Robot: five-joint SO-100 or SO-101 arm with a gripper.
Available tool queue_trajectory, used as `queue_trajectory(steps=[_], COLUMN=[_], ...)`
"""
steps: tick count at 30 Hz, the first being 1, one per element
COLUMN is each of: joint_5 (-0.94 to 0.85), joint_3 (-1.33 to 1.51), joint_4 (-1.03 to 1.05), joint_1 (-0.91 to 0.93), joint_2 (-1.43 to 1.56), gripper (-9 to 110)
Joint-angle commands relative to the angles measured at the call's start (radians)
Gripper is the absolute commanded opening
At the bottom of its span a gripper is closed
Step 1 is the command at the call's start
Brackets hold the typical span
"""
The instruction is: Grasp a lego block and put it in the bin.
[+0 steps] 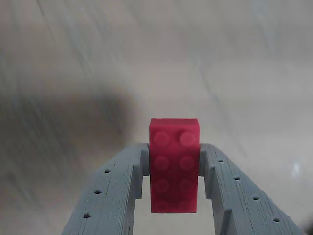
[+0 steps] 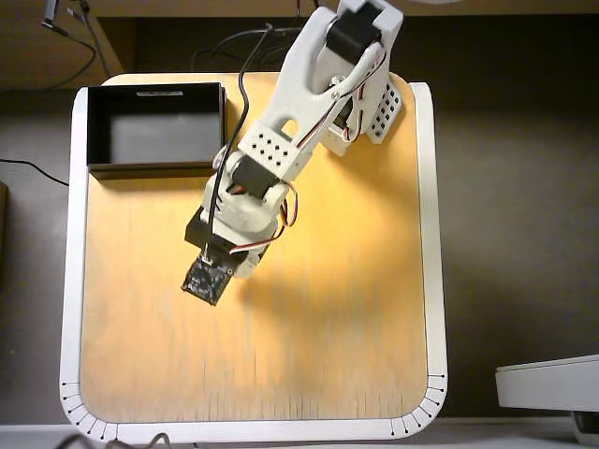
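1. Wrist view: the small bright red rectangular plastic lego brick (image 1: 174, 166) with round studs sits between the two grey 3D-printed fingers (image 1: 120, 186) of the gripper (image 1: 174, 169). Stud face is towards the camera; two columns of studs are visible.
2. Fingers are clamped on the brick's two long sides, one on each side, both touching it. The far end of the brick sticks out beyond the fingertips.
3. Behind the brick the pale surface is streaked and blurred. The brick looks clear of the surface, but I cannot tell how high.
4. Overhead view: the white jointed robot arm (image 2: 309, 103) reaches from the far edge of the light wooden table with its white rim (image 2: 426, 281) towards the table's middle, angled to the picture's left.
5. The arm's tip, carrying a dark camera module (image 2: 208, 279), hangs over the table a little left of centre. Brick and fingers are hidden under it in this view.
6. The black rectangular shallow bin (image 2: 154, 168) with thin upright walls and a dark grey floor sits at the far left corner of the table, its left wall along the table's left edge.
7. The gripper end is near the bin's near right corner but outside it.
8. Black cables (image 2: 245, 94) run from the far edge down along the arm.
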Motion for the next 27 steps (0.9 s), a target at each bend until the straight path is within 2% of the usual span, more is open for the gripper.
queue_trajectory(steps=[1,7,12,21,27], joint_5=[-0.031,-0.066,-0.043,-0.020,0.003], joint_3=[-0.086,-0.100,-0.216,-0.247,-0.451], joint_4=[0.083,0.112,0.282,0.291,0.402], joint_1=[0.058,0.189,0.331,0.537,0.667], joint_2=[0.210,0.339,0.321,0.236,0.061], gripper=[0,1,1,1,1])
